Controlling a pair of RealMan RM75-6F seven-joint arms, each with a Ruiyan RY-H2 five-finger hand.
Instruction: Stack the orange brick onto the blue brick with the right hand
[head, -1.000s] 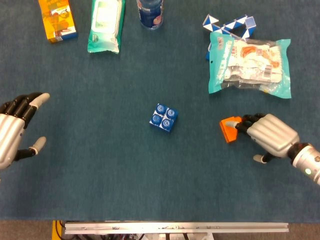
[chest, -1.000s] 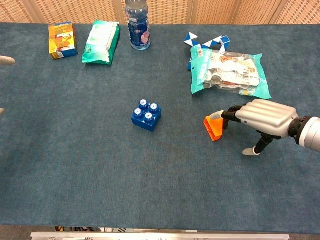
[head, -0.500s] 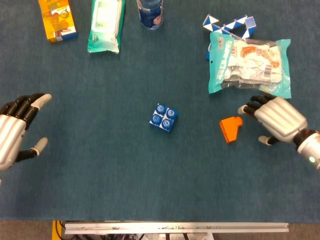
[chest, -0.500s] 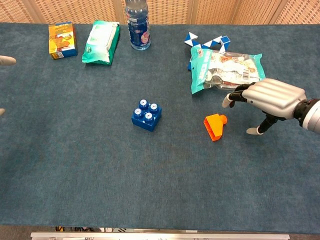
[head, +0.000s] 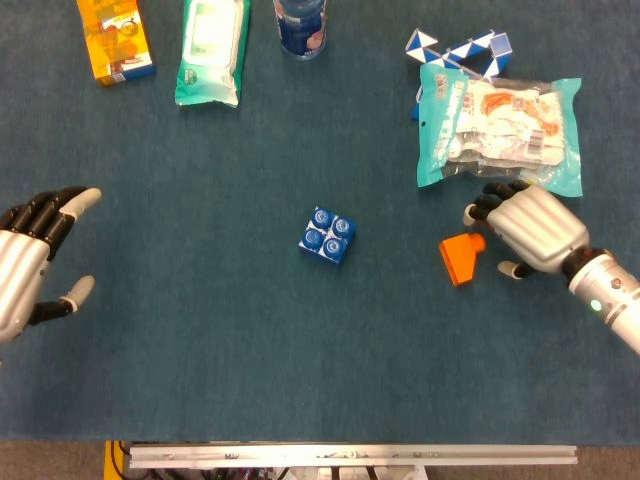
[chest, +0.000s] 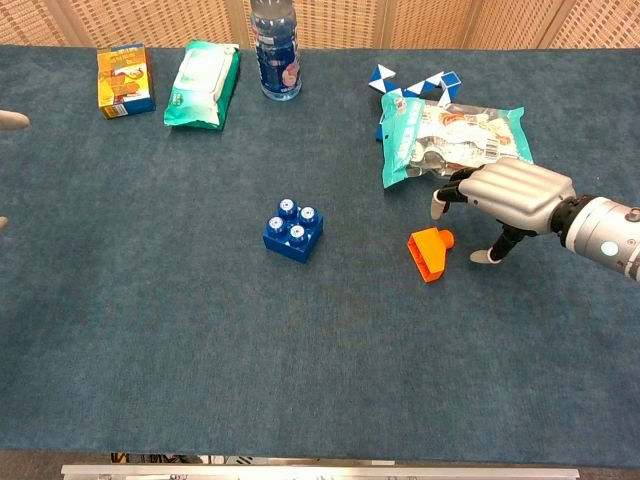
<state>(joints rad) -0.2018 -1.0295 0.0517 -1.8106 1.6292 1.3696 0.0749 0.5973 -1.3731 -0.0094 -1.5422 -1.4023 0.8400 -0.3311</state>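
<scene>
The orange brick lies tipped on its side on the blue cloth, right of centre. The blue brick sits studs up near the middle of the table, well left of the orange one. My right hand hovers just right of and above the orange brick, fingers curled downward and apart from it, holding nothing. My left hand hovers at the far left edge, fingers spread and empty; the chest view shows only its fingertips.
A teal snack bag lies directly behind my right hand, with a blue-and-white twist puzzle beyond it. An orange box, a green wipes pack and a bottle line the far edge.
My right hand moved away from the orange brick, lifted off toward the snack bag, then shifted slightly left, closer to the brick. The brick stays tipped on the cloth. The left hand is still.
</scene>
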